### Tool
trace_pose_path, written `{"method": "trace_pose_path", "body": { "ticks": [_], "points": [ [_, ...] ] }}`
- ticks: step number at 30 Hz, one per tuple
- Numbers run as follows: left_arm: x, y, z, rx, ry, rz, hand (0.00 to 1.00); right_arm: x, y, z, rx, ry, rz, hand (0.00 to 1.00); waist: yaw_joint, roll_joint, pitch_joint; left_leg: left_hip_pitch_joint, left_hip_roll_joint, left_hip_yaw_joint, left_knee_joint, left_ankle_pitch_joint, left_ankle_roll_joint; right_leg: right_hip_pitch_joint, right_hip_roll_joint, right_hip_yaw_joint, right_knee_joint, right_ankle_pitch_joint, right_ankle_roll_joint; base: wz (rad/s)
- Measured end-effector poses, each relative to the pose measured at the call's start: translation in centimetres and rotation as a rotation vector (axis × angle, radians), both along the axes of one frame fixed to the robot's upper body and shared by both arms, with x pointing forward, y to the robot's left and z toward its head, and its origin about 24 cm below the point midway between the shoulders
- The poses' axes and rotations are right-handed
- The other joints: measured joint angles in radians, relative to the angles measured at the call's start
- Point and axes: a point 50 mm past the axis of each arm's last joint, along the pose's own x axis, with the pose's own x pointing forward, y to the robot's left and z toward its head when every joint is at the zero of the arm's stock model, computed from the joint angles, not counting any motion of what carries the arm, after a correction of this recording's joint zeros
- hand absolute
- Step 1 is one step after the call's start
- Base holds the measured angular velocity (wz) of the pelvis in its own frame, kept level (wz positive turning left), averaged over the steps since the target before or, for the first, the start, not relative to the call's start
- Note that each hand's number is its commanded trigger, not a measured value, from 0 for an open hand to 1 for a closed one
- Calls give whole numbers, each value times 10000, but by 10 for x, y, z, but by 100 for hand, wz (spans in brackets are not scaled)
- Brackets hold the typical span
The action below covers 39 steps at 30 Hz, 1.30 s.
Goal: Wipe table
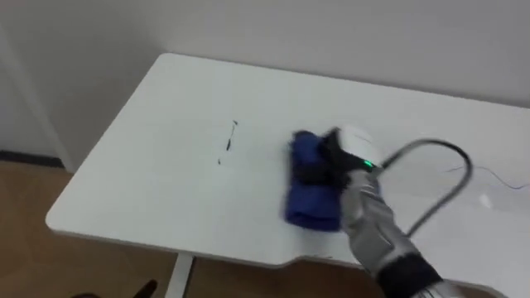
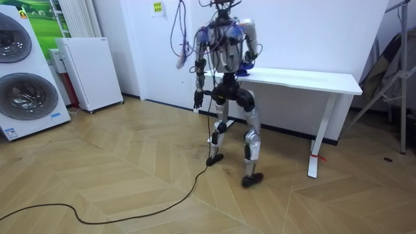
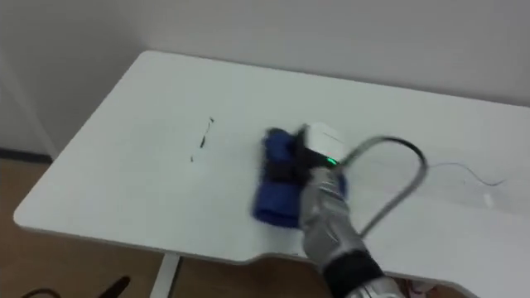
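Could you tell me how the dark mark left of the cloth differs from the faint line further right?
The dark mark is short, bold and nearly straight; the faint line is thin, pale and wavy. The dark mark lies left of the blue cloth, the faint line right of the right hand. Both sit on the white table.

I've got the white bench (image 1: 149,199) below me. A blue cloth (image 1: 308,207) lies right of its middle, and a thin dark mark (image 1: 228,147) sits left of the cloth.
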Motion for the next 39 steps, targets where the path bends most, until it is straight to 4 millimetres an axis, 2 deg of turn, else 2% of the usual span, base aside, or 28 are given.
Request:
{"method": "trace_pose_path", "body": {
  "ticks": [1, 2, 3, 4, 5, 6, 7, 8, 9, 10, 11, 13, 16, 17, 19, 20, 22, 23, 25, 26, 27, 28, 30, 32, 35, 37, 38, 39],
  "points": [
    [-1, 2, 1, 91, 91, -120, 0, 3, -4, 2, 223, -46, -208, 100, -136, -8, -7, 57, 179, -724, -232, 142, -224, 135, -11, -24, -692, 239, 121, 102],
    [0, 3, 1, 122, 80, -139, 0, 6, -8, 4, 356, -133, -401, 100, -247, -32, -16, 51, 285, -950, -334, 195, -330, 202, -11, -30, -1004, 427, 134, 129],
    [1, 3, 2, 199, 91, -288, 0, 5, -22, -4, 560, 169, -993, 100, -523, -148, -31, 61, 446, -1385, -511, 252, -585, 320, -127, -131, -1416, 787, 107, 145],
    [2, 6, 3, 299, 109, -394, 0, 0, -40, -19, 398, 580, -1500, 100, -876, -291, -10, 45, 632, -1422, -517, 234, -895, 356, -165, -187, -1470, 1091, 129, 145],
    [3, 8, 4, 357, 100, -388, 0, -5, -50, -29, 344, 855, -1764, 100, -1032, -372, 7, 44, 763, -1341, -477, 218, -1083, 326, -151, -215, -1387, 1223, 121, 122],
    [2, 12, 6, 470, 118, -364, 0, -17, -72, -48, 498, 1453, -2441, 100, -1218, -500, 58, 117, 1037, -932, -301, 113, -1499, 194, -92, -436, -849, 1363, 841, 74],
    [-8, 13, 3, 412, 337, -178, 0, -31, -96, -61, 1028, 1624, -3217, 100, -1342, -297, 2, 334, 1646, -322, -301, 181, -1663, 209, 227, -575, -114, 679, 763, 53],
    [-13, 14, 2, 390, 457, -112, 0, -36, -108, -64, 943, 1600, -3481, 100, -1482, -214, 15, 418, 1924, 101, -357, 286, -1613, 196, 355, -757, 193, 436, 628, 28],
    [-19, 17, 1, 381, 541, 157, 0, -45, -138, -67, 615, 1456, -4145, 100, -1788, -233, 41, 519, 2185, 839, -575, 422, -1630, 43, 465, -884, 729, -86, 443, 30],
    [-23, 20, 2, 419, 552, 380, 0, -59, -172, -69, 118, 1395, -5013, 100, -2072, -298, -8, 573, 2208, 1053, -863, 612, -1591, -169, 536, -899, 1136, -439, 287, 29],
    [-23, 22, 2, 428, 520, 502, 0, -66, -190, -69, -80, 1354, -5534, 100, -2209, -362, -29, 572, 2231, 1214, -955, 721, -1598, -258, 570, -920, 1255, -542, 192, 34],
    [-25, 24, 3, 448, 465, 658, 0, -103, -253, -72, -687, 1494, -7857, 100, -2842, -453, -50, 458, 2245, 1931, -1002, 1177, -1614, -204, 654, -1354, 1296, -707, -55, 40],
    [-24, 25, 4, 440, 354, 658, 0, -135, -289, -73, -1196, 1750, -9448, 100, -3164, -583, -94, 426, 2269, 2693, -639, 1371, -1519, -58, 946, -1390, 1129, -850, -314, 5],
    [-22, 24, 4, 437, 292, 634, 0, -137, -290, -74, -1193, 1829, -9612, 100, -3195, -603, -97, 365, 2308, 2725, -468, 1376, -1510, -58, 1021, -1368, 1127, -884, -375, -24],
    [-14, 20, 5, 349, 60, 464, 0, -132, -282, -75, -1173, 1976, -9485, 100, -3043, -573, -89, 373, 2566, 2764, 49, 1354, -1470, -59, 1458, -1029, 1100, -917, -621, -47],
    [-14, 19, 5, 331, 68, 443, 0, -127, -278, -74, -1156, 1944, -9339, 100, -3020, -556, -93, 391, 2562, 2767, 102, 1328, -1424, -61, 1526, -944, 1096, -907, -657, -64],
    [-16, 17, 2, 248, 191, 504, 0, -99, -249, -68, -1563, 1706, -8261, 100, -2487, -413, -83, 585, 2355, 2761, 169, 1081, -1087, -220, 1881, -253, 1022, -758, -915, -94],
    [-18, 16, 1, 230, 241, 528, 0, -89, -237, -65, -1592, 1605, -7882, 100, -2323, -364, -82, 602, 2257, 2762, 162, 995, -1052, -262, 1960, -94, 966, -658, -992, -110],
    [-23, 7, -3, 52, 473, 718, 0, -45, -185, -41, -1862, 879, -5683, 100, -2041, -108, 33, 466, 1365, 2749, -113, 379, -973, -525, 2129, 291, 809, -410, -1109, -66],
    [-24, 4, -4, 3, 551, 736, 0, -38, -172, -36, -1926, 694, -5142, 100, -2013, -27, 19, 443, 1203, 2799, -201, 301, -1001, -555, 2163, 288, 727, -359, -1106, -11],
    [-22, -1, -5, -70, 607, 613, 0, -27, -147, -29, -1807, 539, -4201, 100, -1957, 52, 20, 478, 981, 2888, -467, 316, -927, -629, 2154, 297, 592, -287, -1085, 0],
    [-21, -5, -6, -128, 596, 490, 0, -20, -129, -25, -1734, 524, -3437, 100, -1710, 142, 31, 548, 879, 2867, -728, 394, -877, -618, 2122, 293, 510, -250, -1084, 7],
    [-22, -7, -6, -143, 590, 465, 0, -18, -116, -24, -1521, 520, -2887, 100, -1606, 194, 16, 562, 724, 2649, -1057, 571, -835, -595, 2033, 267, 434, -265, -1029, 35],
    [-27, -8, -7, -155, 649, 495, 0, -18, -120, -24, -1528, 494, -2961, 100, -1710, 173, 11, 554, 505, 2579, -1261, 759, -716, -553, 1843, 247, 437, -312, -950, 54],
    [-31, -8, -7, -143, 681, 544, 0, -34, -148, -39, -1091, 664, -4053, 100, -2149, 36, 2, 648, 173, 2421, -1386, 867, -548, -123, 1569, 244, 213, -372, -723, 65],
    [-36, -5, -7, -96, 683, 573, 0, -63, -176, -61, -480, 867, -5335, 100, -2688, -257, -28, 848, -102, 2143, -1394, 869, -443, 513, 1413, 290, -297, -402, -469, 66],
    [-37, -3, -7, -76, 634, 660, 0, -71, -184, -65, -199, 931, -5778, 100, -2810, -346, -44, 872, -144, 2086, -1363, 851, -412, 663, 1398, 289, -415, -391, -414, 56],
    [-42, 4, -5, 84, 640, 814, 0, -92, -204, -76, 104, 1152, -6735, 100, -3044, -473, -91, 915, -207, 2075, -1363, 801, -326, 982, 1399, 322, -758, -371, -334, 50]
  ]
}}
